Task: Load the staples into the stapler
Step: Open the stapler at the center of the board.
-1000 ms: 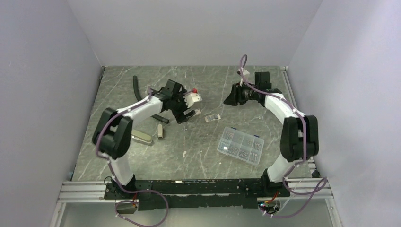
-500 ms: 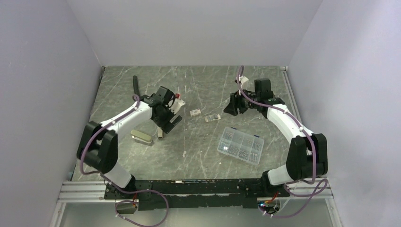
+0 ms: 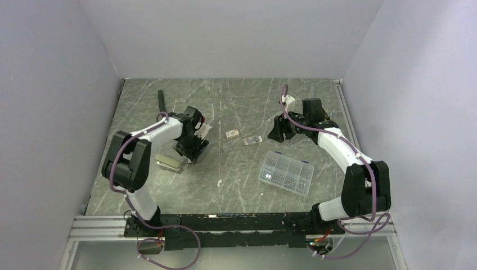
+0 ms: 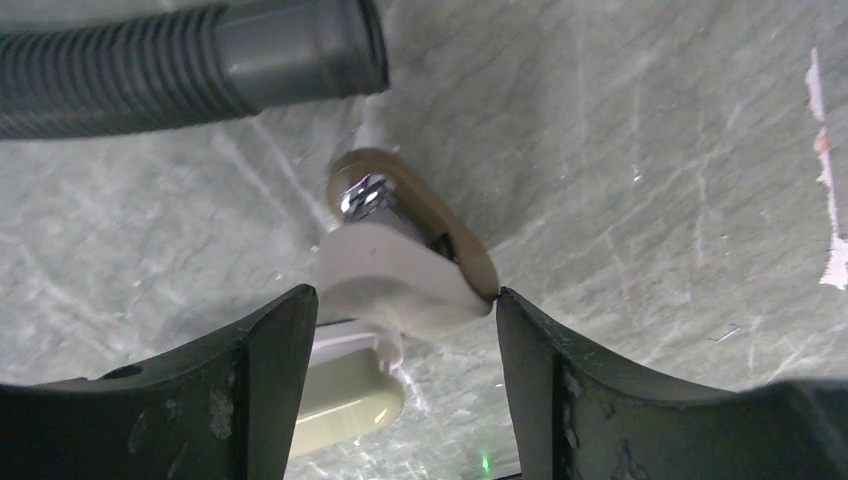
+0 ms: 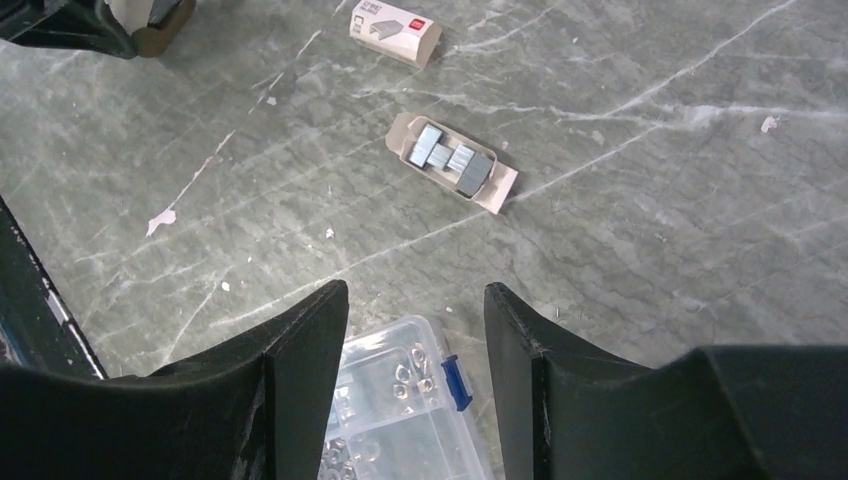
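The stapler (image 4: pixel 400 270), olive on top with a white base and a silver metal end, lies on the table in the left wrist view. My left gripper (image 4: pixel 407 295) (image 3: pixel 192 151) is closing around its near end, one fingertip on each side. In the top view that gripper hides the stapler. The staples (image 5: pixel 452 165) (image 3: pixel 253 140) lie as grey strips in an open cardboard tray at mid-table. My right gripper (image 5: pixel 415 292) (image 3: pixel 275 132) hovers open and empty just right of the tray.
A closed staple box (image 5: pixel 395 30) (image 3: pixel 232 134) lies left of the tray. A clear compartment box (image 3: pixel 286 173) (image 5: pixel 400 420) of metal bits sits under the right gripper. A black ribbed hose (image 4: pixel 150 70) (image 3: pixel 161 101) lies beyond the stapler. Another olive-grey piece (image 3: pixel 169 163) (image 4: pixel 345 400) rests beside the left gripper.
My left gripper swung from near the staple box back toward the left, came down over the stapler and began narrowing its jaws around it. The right gripper drew slightly nearer.
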You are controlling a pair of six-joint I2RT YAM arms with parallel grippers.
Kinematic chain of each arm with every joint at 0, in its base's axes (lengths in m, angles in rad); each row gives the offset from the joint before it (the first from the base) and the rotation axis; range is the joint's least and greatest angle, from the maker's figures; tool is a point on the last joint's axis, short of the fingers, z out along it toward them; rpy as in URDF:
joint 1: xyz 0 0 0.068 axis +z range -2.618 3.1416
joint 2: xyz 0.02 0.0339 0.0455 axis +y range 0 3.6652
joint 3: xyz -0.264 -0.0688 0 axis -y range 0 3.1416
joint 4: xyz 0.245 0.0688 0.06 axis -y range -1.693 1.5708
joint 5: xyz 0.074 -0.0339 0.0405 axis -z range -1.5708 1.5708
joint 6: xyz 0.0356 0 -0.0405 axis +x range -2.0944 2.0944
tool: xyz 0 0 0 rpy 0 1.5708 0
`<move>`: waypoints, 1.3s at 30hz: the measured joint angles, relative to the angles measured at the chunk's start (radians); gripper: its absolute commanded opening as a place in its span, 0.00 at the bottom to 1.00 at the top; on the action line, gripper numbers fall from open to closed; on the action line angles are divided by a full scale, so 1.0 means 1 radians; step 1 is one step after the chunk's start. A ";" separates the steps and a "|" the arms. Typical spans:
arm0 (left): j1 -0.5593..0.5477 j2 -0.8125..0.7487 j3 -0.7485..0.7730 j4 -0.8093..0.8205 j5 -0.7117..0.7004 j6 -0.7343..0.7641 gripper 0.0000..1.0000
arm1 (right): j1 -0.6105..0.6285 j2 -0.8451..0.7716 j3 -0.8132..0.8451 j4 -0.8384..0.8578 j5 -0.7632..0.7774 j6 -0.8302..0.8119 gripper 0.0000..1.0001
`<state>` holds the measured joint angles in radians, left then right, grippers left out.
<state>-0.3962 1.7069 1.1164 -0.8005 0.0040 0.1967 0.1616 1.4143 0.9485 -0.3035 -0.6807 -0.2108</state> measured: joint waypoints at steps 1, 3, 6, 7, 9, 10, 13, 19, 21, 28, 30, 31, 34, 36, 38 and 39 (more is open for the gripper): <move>0.000 0.015 0.008 -0.001 0.012 -0.002 0.68 | 0.000 0.001 -0.002 0.000 0.000 -0.001 0.56; 0.000 0.045 0.023 -0.005 0.038 -0.005 0.65 | 0.000 0.005 -0.007 0.002 0.000 -0.006 0.56; 0.000 0.077 0.050 -0.010 0.070 -0.011 0.55 | 0.000 0.006 -0.015 0.002 0.000 -0.009 0.55; 0.000 0.084 0.058 -0.009 0.077 -0.011 0.52 | 0.000 0.006 -0.017 0.003 0.000 -0.010 0.55; 0.001 0.093 0.070 -0.007 0.087 -0.012 0.44 | 0.000 0.006 -0.019 0.005 0.000 -0.012 0.55; 0.001 0.095 0.074 -0.007 0.090 -0.011 0.41 | 0.000 0.006 -0.020 0.005 0.000 -0.014 0.55; 0.000 0.099 0.077 -0.005 0.096 -0.008 0.31 | 0.000 0.006 -0.021 0.005 0.000 -0.018 0.55; 0.004 0.097 0.077 -0.010 0.122 0.055 0.16 | -0.001 0.006 -0.023 0.006 -0.030 -0.033 0.56; 0.008 0.087 0.070 0.000 0.163 0.103 0.14 | -0.001 0.005 -0.027 0.016 -0.065 -0.043 0.56; -0.005 -0.011 0.069 0.043 0.401 0.225 0.08 | 0.093 -0.029 -0.103 0.168 -0.188 -0.073 0.61; -0.018 -0.046 0.082 0.060 0.475 0.240 0.07 | 0.141 -0.033 -0.129 0.248 -0.219 -0.053 0.64; -0.028 -0.060 0.091 0.070 0.500 0.246 0.06 | 0.165 -0.031 -0.137 0.283 -0.228 -0.033 0.66; -0.075 -0.097 0.116 0.112 0.551 0.256 0.03 | 0.205 -0.004 -0.138 0.418 -0.253 0.084 0.70; -0.114 -0.121 0.126 0.145 0.567 0.255 0.03 | 0.213 0.018 -0.138 0.481 -0.257 0.161 0.73; -0.152 -0.143 0.127 0.187 0.578 0.253 0.03 | 0.213 0.057 -0.138 0.563 -0.263 0.276 0.75; -0.167 -0.150 0.127 0.202 0.578 0.251 0.03 | 0.212 0.077 -0.138 0.595 -0.266 0.325 0.76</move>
<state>-0.5636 1.5574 1.2434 -0.5983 0.5823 0.4480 0.3740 1.4914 0.8104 0.2913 -0.9470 0.1143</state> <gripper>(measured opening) 0.339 0.735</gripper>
